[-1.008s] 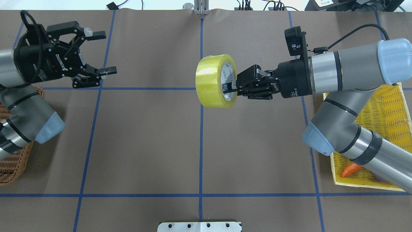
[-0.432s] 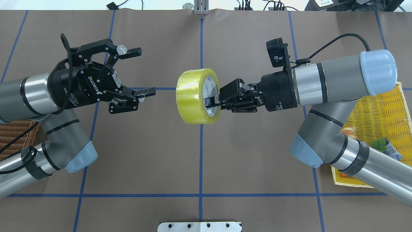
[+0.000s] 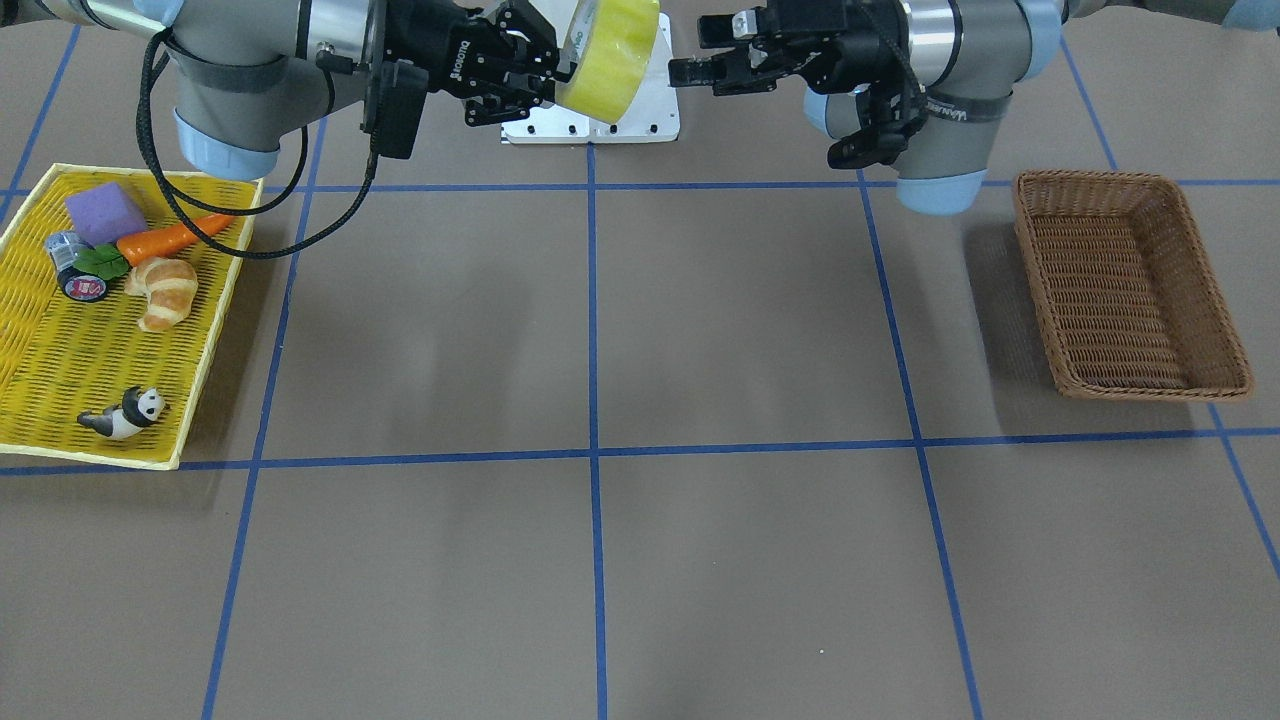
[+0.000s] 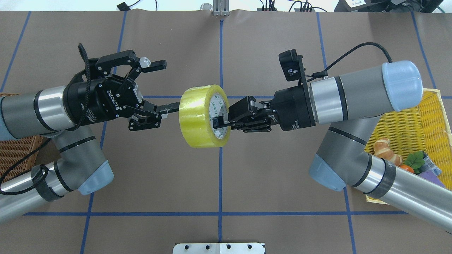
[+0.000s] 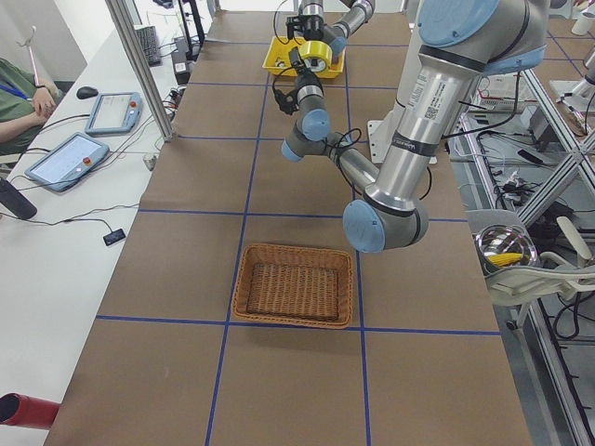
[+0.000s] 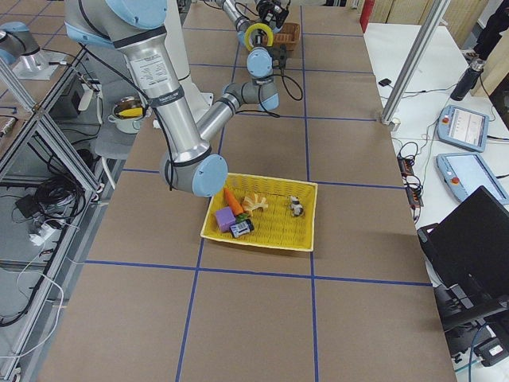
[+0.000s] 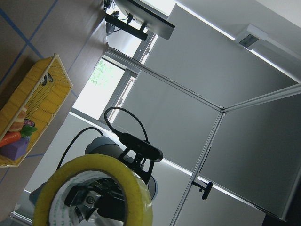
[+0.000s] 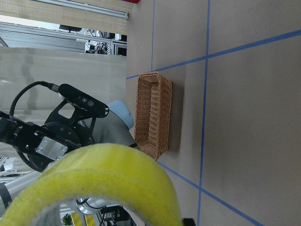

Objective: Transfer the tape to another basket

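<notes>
The yellow tape (image 4: 199,116) hangs on edge above the table's middle; it also shows in the front view (image 3: 612,55). My right gripper (image 4: 219,122) is shut on the tape, one finger inside the whitish core and one outside the rim. My left gripper (image 4: 163,86) is open, facing the tape from the other side. Its near fingertip (image 4: 172,106) is right by the tape's outer edge, and nothing is between its fingers. The brown wicker basket (image 3: 1150,384) stands empty on my left side, partly hidden by the left arm in the overhead view (image 4: 14,155).
The yellow plastic basket (image 3: 60,350) on my right side holds a croissant (image 3: 165,290), a carrot (image 3: 165,240), a purple block (image 3: 100,212), a small dark cylinder (image 3: 82,282) and a panda figure (image 3: 125,412). A white metal plate (image 4: 219,248) lies at the near table edge.
The right arm has carried the tape leftward past the centre line. The left arm has swung in from the wicker basket toward the tape, gripper staying open.
</notes>
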`<state>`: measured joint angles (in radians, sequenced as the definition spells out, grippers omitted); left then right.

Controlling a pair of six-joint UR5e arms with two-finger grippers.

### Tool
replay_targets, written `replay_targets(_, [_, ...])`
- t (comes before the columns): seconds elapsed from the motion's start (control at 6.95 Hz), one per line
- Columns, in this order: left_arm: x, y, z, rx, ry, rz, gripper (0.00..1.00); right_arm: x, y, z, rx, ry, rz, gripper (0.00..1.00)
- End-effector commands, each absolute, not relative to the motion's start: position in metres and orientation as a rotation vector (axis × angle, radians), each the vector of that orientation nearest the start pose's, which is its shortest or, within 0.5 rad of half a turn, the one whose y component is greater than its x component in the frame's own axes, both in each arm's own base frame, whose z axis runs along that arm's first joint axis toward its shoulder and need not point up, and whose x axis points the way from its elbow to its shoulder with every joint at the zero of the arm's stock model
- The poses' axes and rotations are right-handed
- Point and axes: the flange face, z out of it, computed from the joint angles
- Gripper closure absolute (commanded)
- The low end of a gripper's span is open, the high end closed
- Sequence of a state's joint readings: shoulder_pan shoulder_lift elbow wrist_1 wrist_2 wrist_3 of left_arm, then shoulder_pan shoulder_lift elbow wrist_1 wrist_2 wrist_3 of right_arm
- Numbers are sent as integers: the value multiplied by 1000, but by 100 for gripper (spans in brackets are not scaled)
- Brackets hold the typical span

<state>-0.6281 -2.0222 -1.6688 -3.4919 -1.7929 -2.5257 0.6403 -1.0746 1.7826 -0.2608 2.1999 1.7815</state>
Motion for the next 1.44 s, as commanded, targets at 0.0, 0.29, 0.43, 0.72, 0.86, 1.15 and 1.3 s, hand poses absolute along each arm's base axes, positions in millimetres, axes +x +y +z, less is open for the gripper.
replay_targets(0.0, [354, -380, 189, -524, 2428, -416, 8, -382, -374, 156, 21, -1929, -73, 100])
replay_targets(0.29, [358, -376, 186, -537, 2427, -409, 9, -383, -375, 156, 22, -1930, -72, 100])
replay_targets(0.43, [362, -372, 186, -550, 2424, -401, 15, -383, -375, 155, 30, -1934, -61, 100])
replay_targets(0.72, [366, -367, 185, -561, 2422, -395, 29, -382, -376, 155, 31, -1934, -60, 100])
replay_targets(0.86, [367, -366, 186, -566, 2419, -394, 33, -383, -376, 156, 28, -1932, -59, 100])
replay_targets(1.15, [374, -358, 184, -547, 2422, -367, 39, -384, -375, 157, 26, -1931, -59, 100])
replay_targets(1.3, [373, -357, 184, -547, 2424, -366, 48, -385, -376, 157, 26, -1929, -58, 100])
